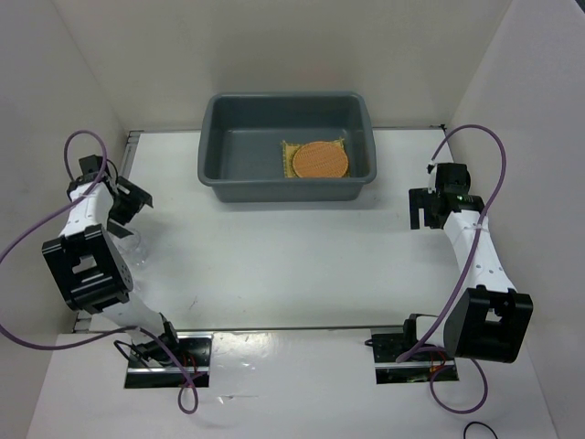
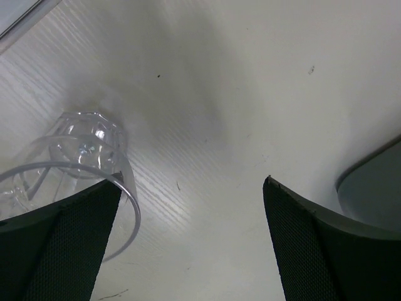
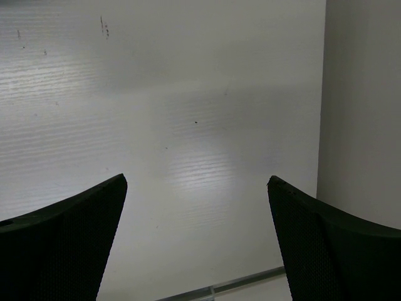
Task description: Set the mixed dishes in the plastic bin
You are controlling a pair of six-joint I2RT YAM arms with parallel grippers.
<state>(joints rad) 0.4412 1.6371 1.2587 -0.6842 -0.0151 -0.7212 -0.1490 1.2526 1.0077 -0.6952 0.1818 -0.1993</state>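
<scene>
At the far left of the table (image 1: 292, 256), the left gripper (image 1: 128, 203) hangs low over the white surface near the side wall (image 1: 55, 101), its jaws spread wide and holding nothing. From the left wrist camera, a clear cup (image 2: 75, 157) sits right at the left finger (image 2: 56, 251). The cup's wide mouth faces the lens, its ribbed base is farther off, and its rim disappears behind the finger's edge. I cannot tell whether rim and finger touch, nor whether the cup lies on its side or merely leans. Bare tabletop fills the gap between the two fingers, except where the cup's rim reaches in at the left. A grey rounded corner shows at the right edge of that view, beyond the right finger.

Toward the middle, against the back wall, stands the plastic bin (image 1: 212, 155), upright and open. On the right half of its floor lies a square yellow mat (image 1: 287, 148), flat, with a round orange-brown mat (image 1: 321, 160) resting on top of it and covering most of it, so only the corners and edges of the yellow one show.

Farther right, well apart from the bin, the right gripper (image 1: 422, 212) hovers above the table by the right wall (image 3: 363, 94). Its jaws are also parted and empty, and the right wrist camera shows bare white surface and, at the bottom, a metal rail between the fingers (image 3: 62, 244), with the wall's base running just beside the right one.
</scene>
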